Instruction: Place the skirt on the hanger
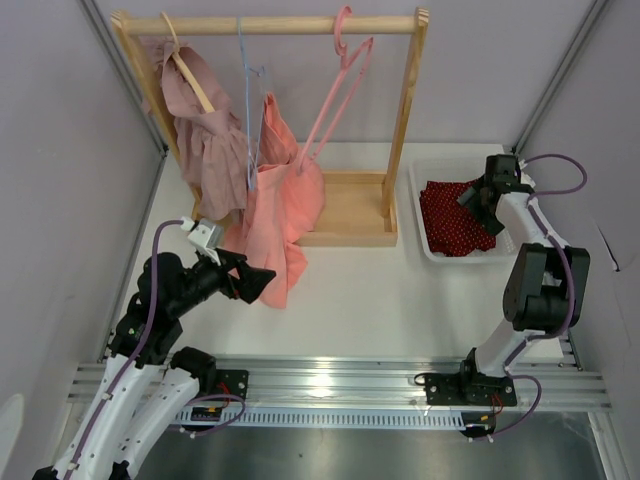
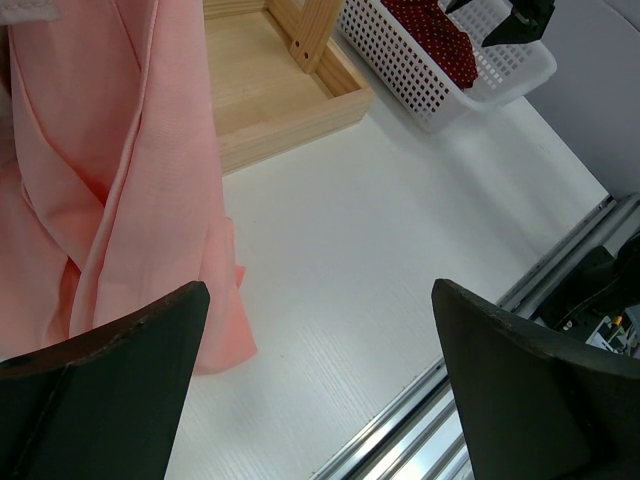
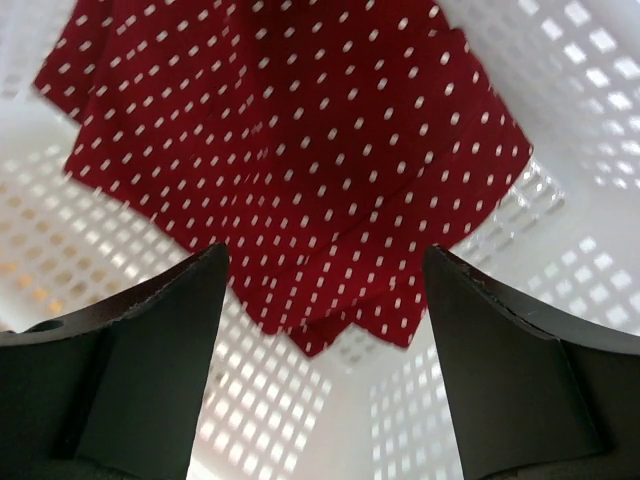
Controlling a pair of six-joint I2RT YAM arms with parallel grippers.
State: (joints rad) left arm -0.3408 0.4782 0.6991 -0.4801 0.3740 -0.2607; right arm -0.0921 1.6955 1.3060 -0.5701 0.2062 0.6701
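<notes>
The skirt, dark red with small white dots, is seen lying crumpled in a white perforated basket at about 3 o'clock on the worktop. In the right wrist view the skirt is spread across the basket floor, with bare lattice wall shown around it. The right gripper is held over the skirt at the basket's 3 o'clock side. Its jaws are set wide apart and nothing is clamped between them. Whether its tips touch the fabric cannot be told.

The hanger, slim and pink, is hooked over the rail of a wooden rack at 12 o'clock, just left of the rack's right post. It is carried bare and slanted, with its lower end toward 7 o'clock. Beside it a salmon-pink garment is hung on a pale blue wire hanger. Farther toward 9 o'clock a mauve ruffled garment is draped on a light wooden hanger.

The left gripper is found at about 8 o'clock on the worktop, pointed toward 3 o'clock, just beside the salmon garment's lower hem. In the left wrist view its jaws are parted wide, with mostly bare worktop seen between them.
</notes>
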